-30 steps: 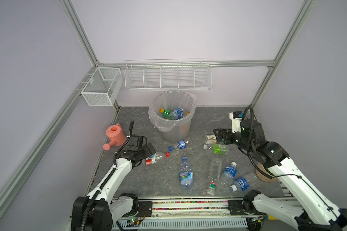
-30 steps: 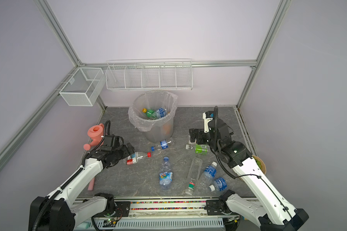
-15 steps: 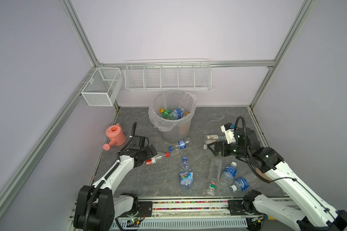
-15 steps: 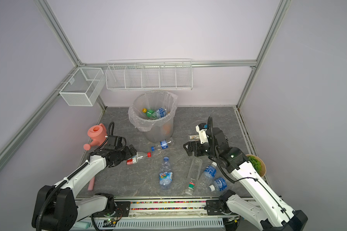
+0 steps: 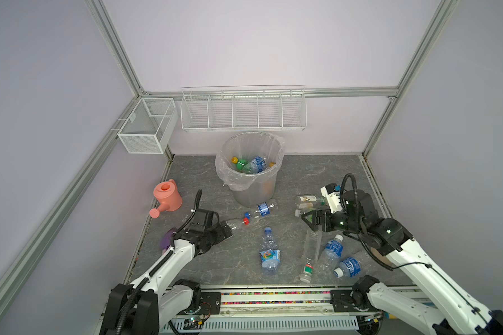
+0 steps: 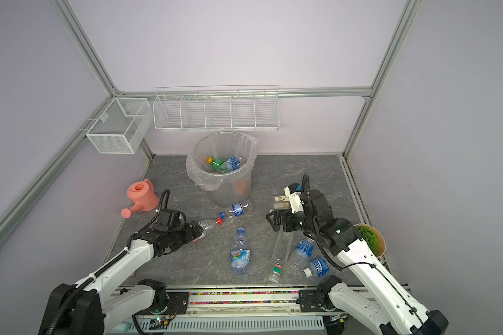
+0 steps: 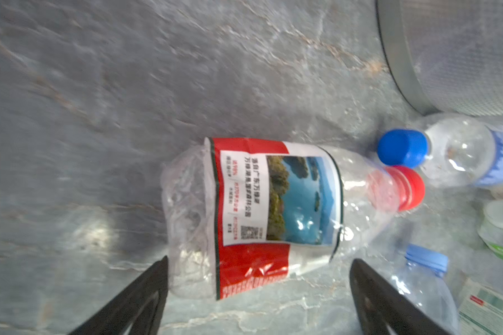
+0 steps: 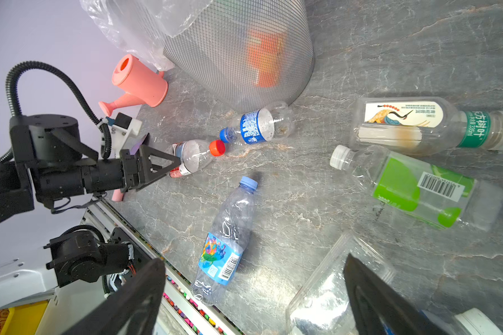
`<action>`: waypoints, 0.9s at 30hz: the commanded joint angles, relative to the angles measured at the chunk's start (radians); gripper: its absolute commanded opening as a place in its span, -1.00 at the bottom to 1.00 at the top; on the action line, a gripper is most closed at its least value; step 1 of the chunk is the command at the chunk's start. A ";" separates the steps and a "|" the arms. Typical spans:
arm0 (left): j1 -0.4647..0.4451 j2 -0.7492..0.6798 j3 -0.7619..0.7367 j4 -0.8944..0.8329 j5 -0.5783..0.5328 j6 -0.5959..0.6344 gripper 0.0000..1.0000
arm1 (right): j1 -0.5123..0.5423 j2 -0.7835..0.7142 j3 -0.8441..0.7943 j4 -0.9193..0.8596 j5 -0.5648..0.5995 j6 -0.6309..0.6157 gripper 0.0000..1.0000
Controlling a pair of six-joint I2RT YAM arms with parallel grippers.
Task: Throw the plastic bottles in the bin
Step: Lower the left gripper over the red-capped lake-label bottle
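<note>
In both top views the bin (image 5: 254, 191) (image 6: 230, 194) stands far centre on the desk (image 5: 317, 171), some plastic bottles (image 5: 251, 165) inside (others lie strewn nearer).

Left wrist: the left gripper (image 7: 259, 259) has its jaws released, straddling a red-capped bottle (image 7: 273, 203).

Right wrist: the right gripper (image 8: 254, 258) has its jaws spread wide, high above the bottles

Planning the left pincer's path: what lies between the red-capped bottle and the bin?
A blue-capped bottle lying beside the bin; both top views show it.
</note>
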 commanded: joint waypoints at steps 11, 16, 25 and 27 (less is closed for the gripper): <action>-0.075 -0.216 0.121 -0.119 -0.142 0.044 0.94 | 0.001 0.005 -0.020 0.021 0.027 0.025 0.95; -0.064 -0.104 0.216 -0.078 -0.101 0.170 0.99 | 0.002 -0.014 -0.038 0.052 -0.023 0.004 0.97; -0.040 0.269 0.405 -0.171 -0.078 0.302 0.99 | 0.004 -0.063 -0.033 0.032 -0.054 -0.044 0.98; -0.043 0.320 0.429 -0.198 -0.070 0.326 0.99 | 0.005 -0.073 -0.041 0.026 -0.050 -0.047 0.99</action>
